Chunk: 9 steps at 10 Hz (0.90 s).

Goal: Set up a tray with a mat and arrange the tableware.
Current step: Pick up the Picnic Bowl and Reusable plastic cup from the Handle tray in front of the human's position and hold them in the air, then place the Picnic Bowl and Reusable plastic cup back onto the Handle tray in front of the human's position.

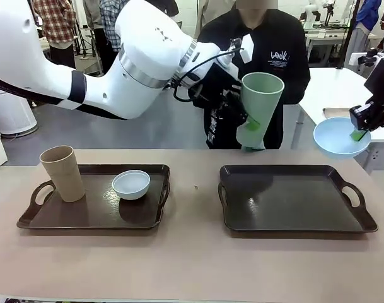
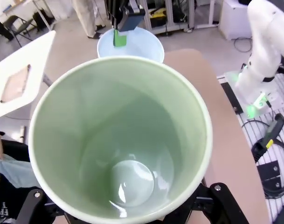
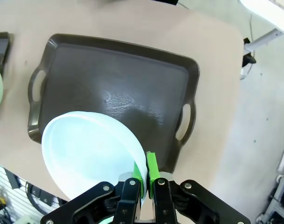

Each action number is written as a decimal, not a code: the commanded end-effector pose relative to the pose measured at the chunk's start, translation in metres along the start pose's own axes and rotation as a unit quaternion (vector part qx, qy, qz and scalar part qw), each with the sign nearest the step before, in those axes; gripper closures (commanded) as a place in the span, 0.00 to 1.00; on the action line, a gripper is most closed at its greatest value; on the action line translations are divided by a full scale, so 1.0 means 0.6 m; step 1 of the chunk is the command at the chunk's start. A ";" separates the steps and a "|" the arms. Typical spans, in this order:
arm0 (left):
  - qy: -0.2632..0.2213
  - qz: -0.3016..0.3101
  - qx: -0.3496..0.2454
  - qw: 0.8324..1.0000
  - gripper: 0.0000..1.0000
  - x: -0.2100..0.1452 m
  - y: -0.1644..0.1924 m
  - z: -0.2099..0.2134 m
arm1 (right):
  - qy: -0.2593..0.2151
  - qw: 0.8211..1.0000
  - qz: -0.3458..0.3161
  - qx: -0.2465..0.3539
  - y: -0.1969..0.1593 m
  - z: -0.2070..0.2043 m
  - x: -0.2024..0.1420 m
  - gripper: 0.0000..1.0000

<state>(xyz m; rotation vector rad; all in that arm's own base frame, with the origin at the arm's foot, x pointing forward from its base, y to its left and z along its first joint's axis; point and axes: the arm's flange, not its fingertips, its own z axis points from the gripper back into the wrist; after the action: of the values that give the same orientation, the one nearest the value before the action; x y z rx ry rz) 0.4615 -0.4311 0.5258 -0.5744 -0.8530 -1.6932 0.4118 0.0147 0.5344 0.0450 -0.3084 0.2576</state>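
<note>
tan table (image 1: 192, 265): above its far edge the left gripper (image 1: 243, 123) clasps the pale green tumbler (image 1: 262, 101) around its lower wall. the right gripper (image 1: 359, 134) pinches the light blue bowl (image 1: 335, 136) by its rim, beyond the right tray's (image 1: 292, 228) far corner. both pieces look light, stiff and probably slippery.

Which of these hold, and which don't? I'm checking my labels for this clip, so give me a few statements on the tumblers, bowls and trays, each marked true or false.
1. The left gripper holds the pale green tumbler off the table. True.
2. The right gripper pinches the rim of the light blue bowl. True.
3. The tan tumbler lies on its side. False: it stands upright on the left tray.
4. The white bowl sits on the right tray. False: it sits on the left tray, beside the tan tumbler.
</note>
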 end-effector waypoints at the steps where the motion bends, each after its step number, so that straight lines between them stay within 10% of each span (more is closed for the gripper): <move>1: 0.001 0.001 -0.010 1.000 0.31 -0.017 0.015 -0.023 | 0.003 1.000 -0.002 0.004 0.000 -0.023 0.008 1.00; 9: 0.001 0.001 -0.010 1.000 0.31 -0.017 0.015 -0.023 | 0.003 1.000 -0.002 0.004 0.000 -0.023 0.008 1.00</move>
<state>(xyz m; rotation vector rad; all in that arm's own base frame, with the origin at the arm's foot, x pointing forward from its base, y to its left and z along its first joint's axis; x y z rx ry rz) 0.4741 -0.4386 0.5099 -0.5921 -0.8366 -1.6923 0.4186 0.0169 0.5227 0.0479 -0.2870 0.2610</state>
